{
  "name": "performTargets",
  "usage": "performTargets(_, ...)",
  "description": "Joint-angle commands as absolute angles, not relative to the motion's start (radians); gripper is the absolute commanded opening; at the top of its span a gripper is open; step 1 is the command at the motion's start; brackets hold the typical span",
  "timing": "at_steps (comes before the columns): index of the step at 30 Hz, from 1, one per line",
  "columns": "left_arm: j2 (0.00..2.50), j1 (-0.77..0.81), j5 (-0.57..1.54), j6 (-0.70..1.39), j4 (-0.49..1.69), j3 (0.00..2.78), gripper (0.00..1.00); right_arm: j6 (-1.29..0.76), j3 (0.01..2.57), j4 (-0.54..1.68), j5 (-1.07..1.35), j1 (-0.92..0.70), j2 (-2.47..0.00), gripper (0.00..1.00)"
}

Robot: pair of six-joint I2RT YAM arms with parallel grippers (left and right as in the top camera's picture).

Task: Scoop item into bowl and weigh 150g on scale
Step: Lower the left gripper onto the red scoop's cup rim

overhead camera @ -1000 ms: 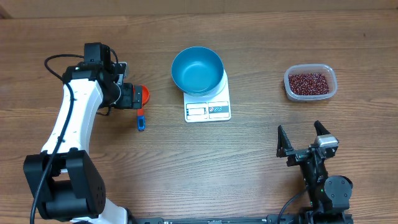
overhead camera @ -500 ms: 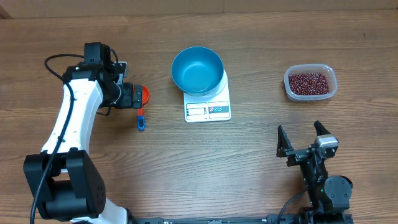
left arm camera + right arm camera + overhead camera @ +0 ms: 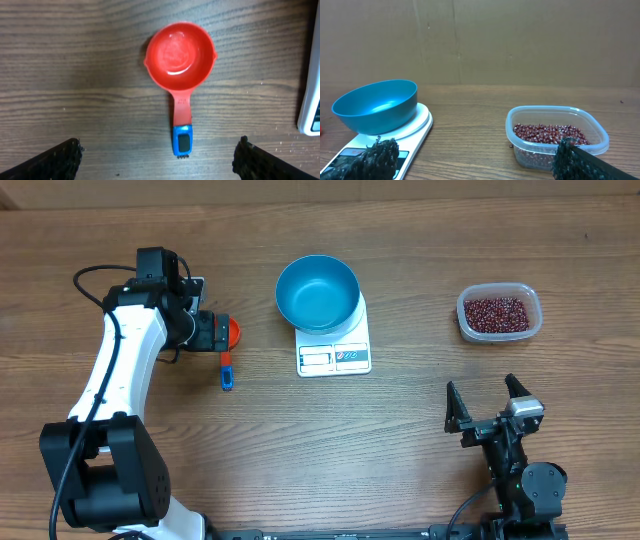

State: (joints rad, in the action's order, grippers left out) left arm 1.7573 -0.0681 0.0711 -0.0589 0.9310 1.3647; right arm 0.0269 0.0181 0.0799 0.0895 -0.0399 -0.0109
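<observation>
Two tools, both spread wide, grasp nothing. The left tool (image 3: 157, 159) hangs over the red plastic scoop with a blue handle tip (image 3: 180, 65), which lies flat on the wooden tabletop (image 3: 75, 75), left of the white digital scale (image 3: 334, 352). Its handle runs between the fingers (image 3: 60, 160), right of centre, long axis square to their closing line. The right tool (image 3: 477, 160) sits well apart. The scale's label is too small to read.

Scale (image 3: 334, 358) common to all three views
</observation>
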Motion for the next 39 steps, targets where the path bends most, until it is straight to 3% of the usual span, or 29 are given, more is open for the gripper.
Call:
performTargets(1, 1.773, -0.073, 0.070, -0.043, 0.911, 1.377, 0.99, 0.031, 0.008, 0.077, 0.091, -0.046, -0.002, 1.00)
performTargets(39, 1.909, -0.073, -0.010, 0.057, 0.789, 1.377, 1.00, 0.031, 0.008, 0.077, 0.091, -0.046, -0.002, 1.00)
